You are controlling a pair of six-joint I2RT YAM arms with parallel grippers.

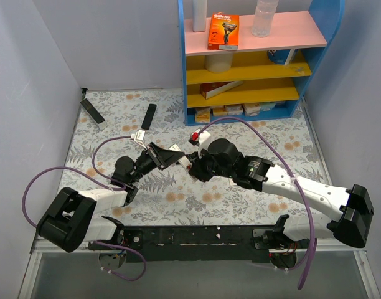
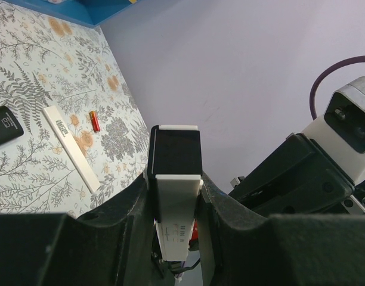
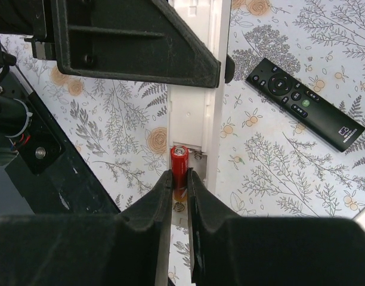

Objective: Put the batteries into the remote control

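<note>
Right claw [image 3: 180, 179]: clenched on one red battery [image 3: 180, 161], fingers pinching its lower half. The cell points up into the open bay of the white remote [image 3: 194, 113]. Its top lies between the bay walls; whether it is seated I cannot tell.

Left claw [image 2: 176, 196]: clamped across the remote, holding it lifted off the table between my two arms.

Progress, as I judge it:
- Back cover [image 2: 72, 149] off, lying flat on the floral table [image 1: 209, 199].
- First cell at the bay, not yet let go.
- Second red battery [image 2: 95, 121] lies on the table just beside the cover, apart from it.
- Left to do: press this cell home, fetch the other, refit the cover.

Edges and room:
- Bay walls sit close on both sides of the cell; little sideways slack.
- My left finger crosses the remote just above the bay, so the upward slide is limited.
- Both wrists crowd together mid-table.
- A black remote [image 3: 308, 104] lies on the table off to one side, out of my path.
- The blue shelf [image 1: 182, 62] stands well apart at the far edge.
</note>
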